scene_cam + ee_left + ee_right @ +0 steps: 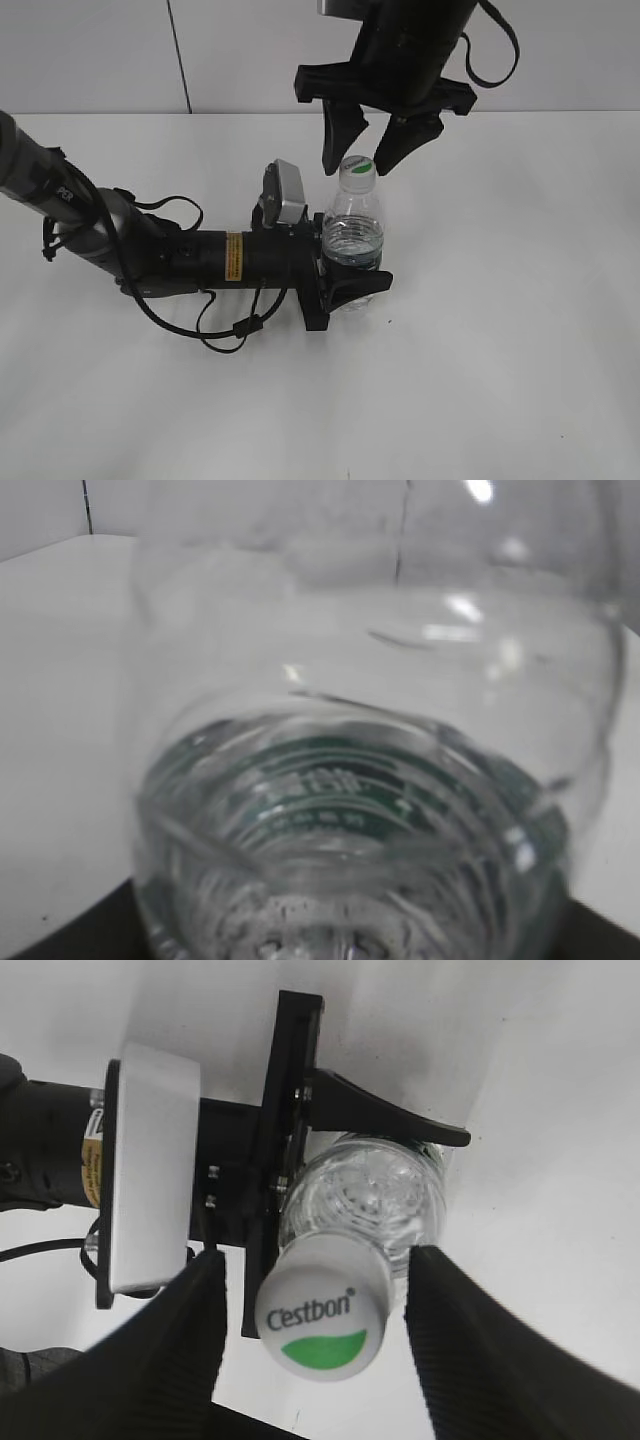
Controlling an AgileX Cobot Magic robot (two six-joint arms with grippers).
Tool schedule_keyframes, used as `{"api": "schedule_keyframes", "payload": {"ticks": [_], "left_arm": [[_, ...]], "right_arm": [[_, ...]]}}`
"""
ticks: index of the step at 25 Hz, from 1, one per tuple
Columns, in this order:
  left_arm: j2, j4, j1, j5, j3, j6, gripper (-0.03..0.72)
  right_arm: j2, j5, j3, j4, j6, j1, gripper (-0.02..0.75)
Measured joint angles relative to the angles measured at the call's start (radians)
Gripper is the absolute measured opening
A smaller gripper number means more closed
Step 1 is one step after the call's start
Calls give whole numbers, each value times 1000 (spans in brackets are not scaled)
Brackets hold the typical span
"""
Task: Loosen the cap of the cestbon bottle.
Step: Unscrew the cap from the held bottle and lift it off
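The cestbon bottle (353,235) stands upright on the white table, clear and ribbed with a dark green label band. Its white cap (357,168) with a green patch is on the neck. My left gripper (345,285) is shut on the bottle's lower body; the left wrist view is filled by the bottle (370,780). My right gripper (358,160) is open, its two black fingers straddling the cap with a gap on each side. In the right wrist view the cap (322,1320) sits between the open fingers (315,1305), above the bottle (370,1195).
The left arm (150,250) lies low across the table from the left, with loose cables (225,325) beside it. The table (500,350) is white, with a pale wall behind.
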Motion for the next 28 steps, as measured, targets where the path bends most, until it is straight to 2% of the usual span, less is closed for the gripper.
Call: {"api": "schedule_keyframes", "payload": {"ticks": [28], "left_arm": [[0,0,0,-1,0,0,402]], "right_arm": [[-31,5,51,-1,10,1,430]]}}
